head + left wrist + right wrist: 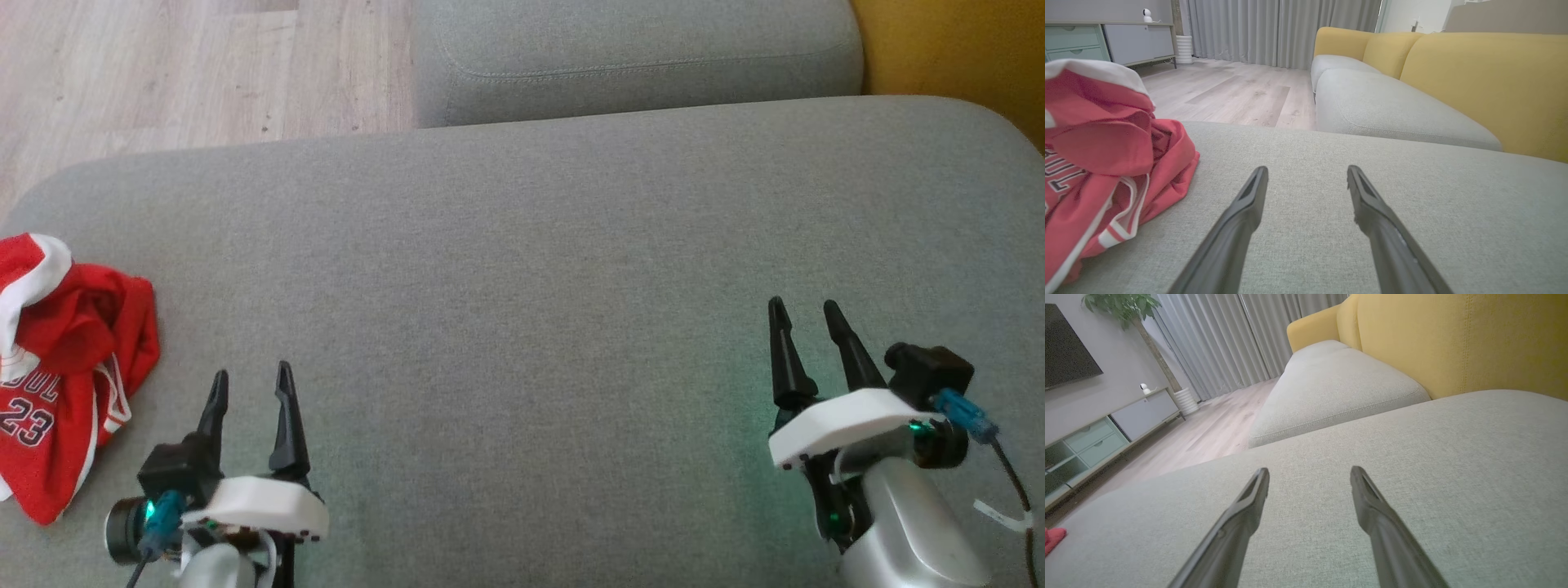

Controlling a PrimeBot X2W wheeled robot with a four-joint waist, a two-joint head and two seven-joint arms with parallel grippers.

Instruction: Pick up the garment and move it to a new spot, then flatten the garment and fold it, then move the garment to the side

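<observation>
The garment (69, 367) is a red jersey with white trim and the number 23, lying crumpled at the left edge of the grey cushion (522, 269). In the left wrist view the garment (1106, 163) bulges at the left, just beside the fingers. My left gripper (251, 380) hovers open over the cushion a little to the garment's right, with nothing between its fingers. Far to the right, my right gripper (806, 310) also stands open and empty above bare cushion. A red corner of the garment (1053, 538) peeks in at the right wrist view's left edge.
A second grey seat cushion (637, 57) lies beyond the near one, with yellow backrests (1486, 81) along the right. Wooden floor (163, 73) runs past the cushion's far left edge. A low cabinet (1106, 41) and curtains stand across the room.
</observation>
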